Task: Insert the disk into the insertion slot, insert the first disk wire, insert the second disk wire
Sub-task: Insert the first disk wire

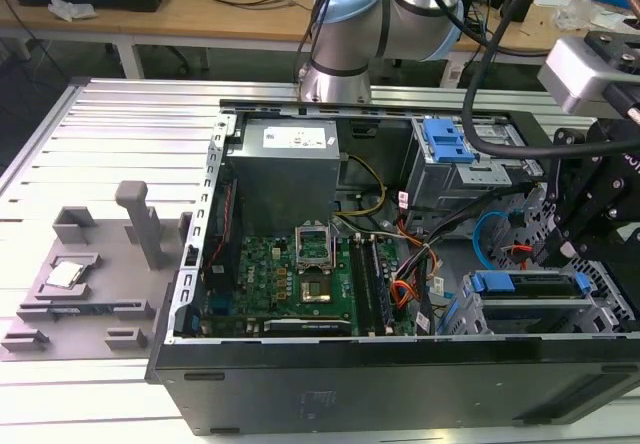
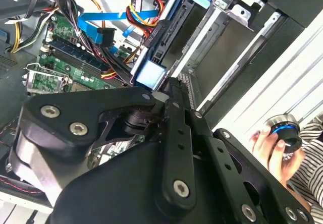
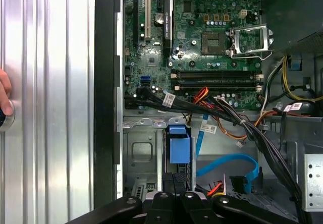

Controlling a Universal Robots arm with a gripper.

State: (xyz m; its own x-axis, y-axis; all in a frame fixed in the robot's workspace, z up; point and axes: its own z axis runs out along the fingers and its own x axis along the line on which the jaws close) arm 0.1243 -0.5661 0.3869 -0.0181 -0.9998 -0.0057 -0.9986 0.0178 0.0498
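While in insertion slot (image 1: 530, 316), disk (image 1: 540, 285); hand (image 2: 272, 148) in both wrist views

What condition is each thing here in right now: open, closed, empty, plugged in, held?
Computer case: lying on its side, open.
Processor socket: frame flipped open, no chip inside.
Disk: lying in the insertion slot.
Blue cable: lying loose beside the slot.
Gripper: right at the disk's end.
Hand: holding a round knob.
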